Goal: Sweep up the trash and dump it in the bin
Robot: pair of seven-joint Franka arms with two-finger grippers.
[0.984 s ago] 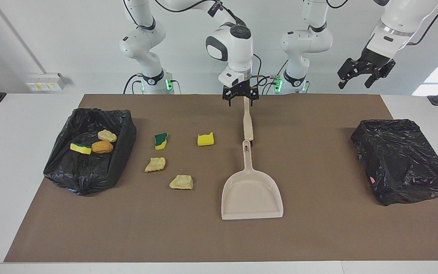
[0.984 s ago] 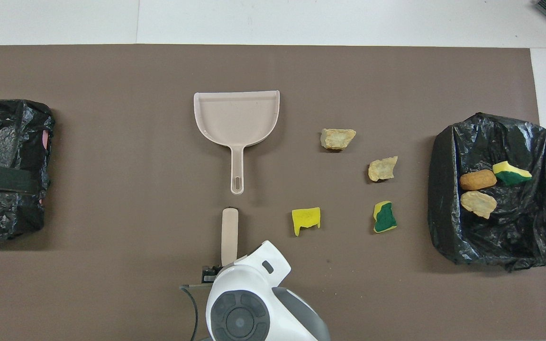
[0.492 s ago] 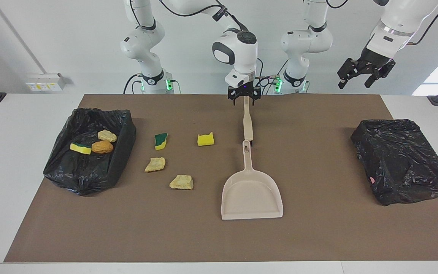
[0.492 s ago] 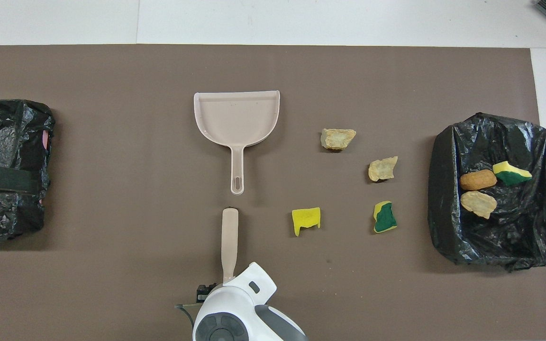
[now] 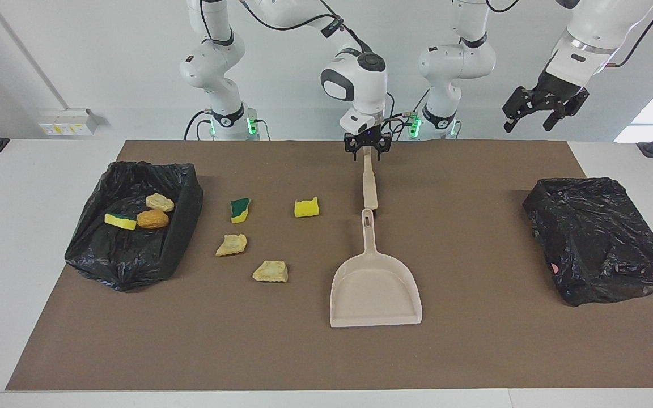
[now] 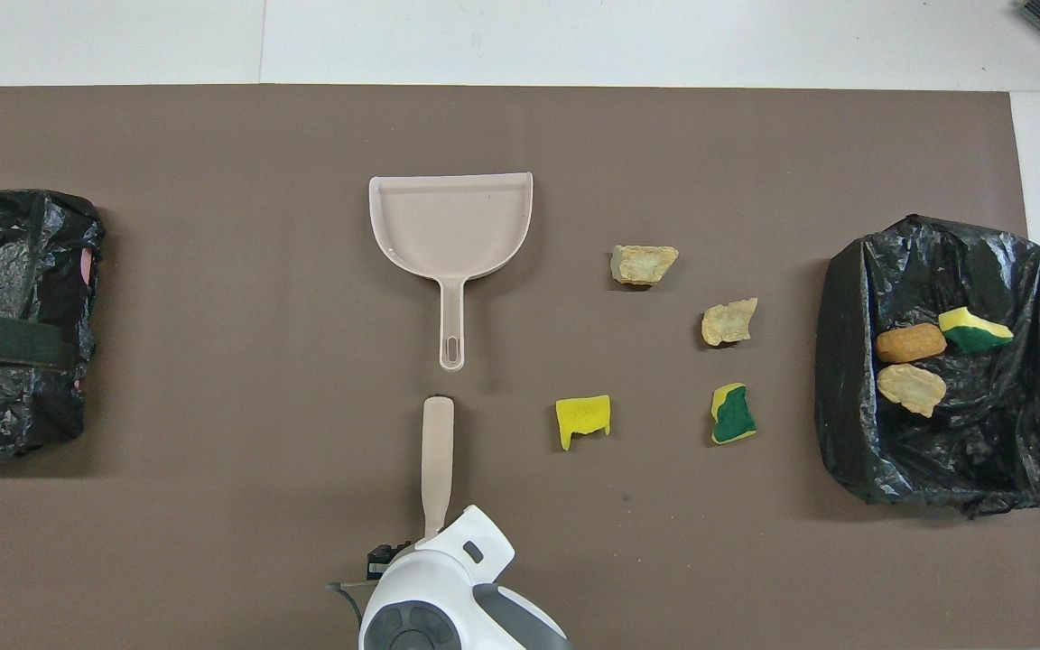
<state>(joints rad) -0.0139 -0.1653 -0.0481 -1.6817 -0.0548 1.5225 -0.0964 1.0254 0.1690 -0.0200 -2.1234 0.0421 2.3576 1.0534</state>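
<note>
Brown matting [image 5: 474, 351] covers the white table. Four torn sponge chunks [image 5: 270, 271] are spread on it beside the beige plastic dustpan [image 5: 376, 289]; three more lie in the black-lined bin [image 5: 182, 226]. A second black-bagged bin [image 5: 598, 238] is seen at the left arm's end. The right gripper [image 5: 367, 152] is set at the beige brush handle's [image 5: 369, 187] end, partly open, whether it is closing not discernible. The left gripper [image 5: 536, 116] is held aloft, fingers spread.
</note>
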